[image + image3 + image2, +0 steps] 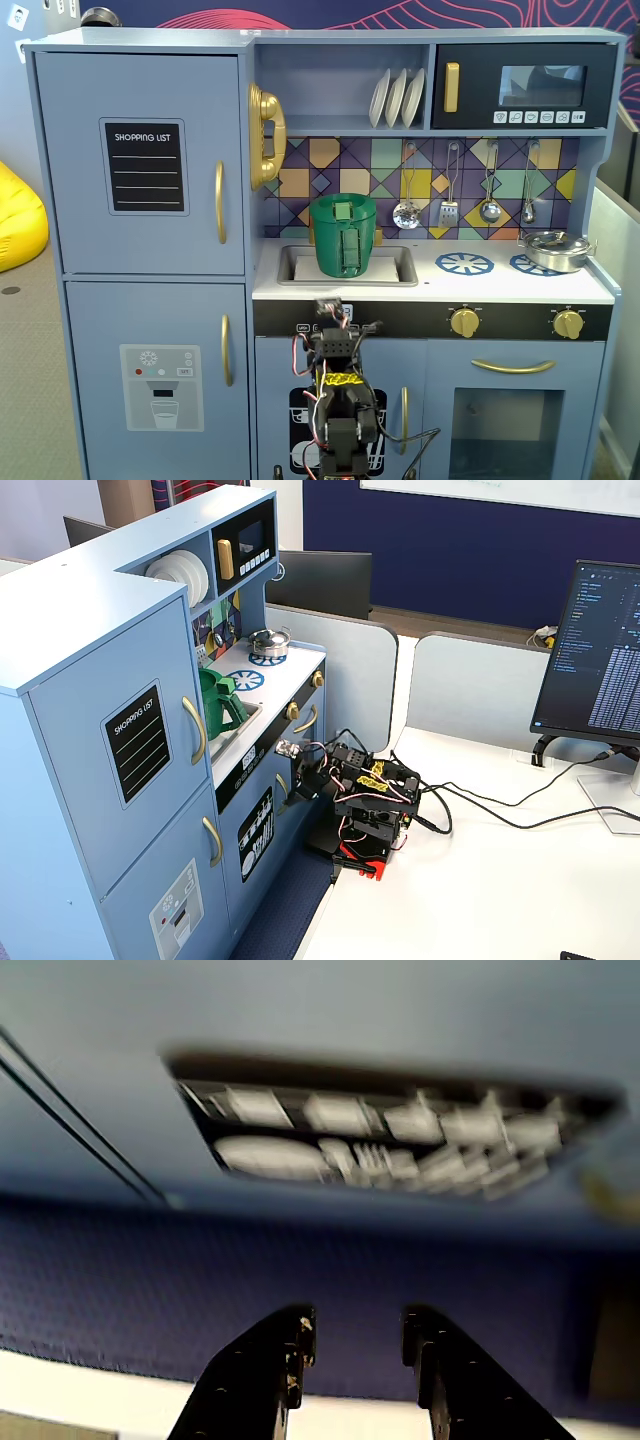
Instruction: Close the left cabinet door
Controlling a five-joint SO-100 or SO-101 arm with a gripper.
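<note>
The arm (365,795) sits folded low on the white tabletop (500,880), its head toward the toy kitchen's lower front. Only the wrist view shows the black fingers (275,1370), shut and empty, facing the dishwasher picture (390,1140). The left cabinet door (140,165) lies flush, upper left in both fixed views.

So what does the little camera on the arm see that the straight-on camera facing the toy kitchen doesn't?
Only the wrist view shows the gripper, jaws shut and empty, close to the blurred dishwasher picture door and a dark blue mat. Of the two, only the straight-on fixed view shows the left cabinet door, shut flush, with its gold handle, the green pitcher in the sink, and the microwave. Both show that dishwasher door and the kitchen's light-blue front.
</note>
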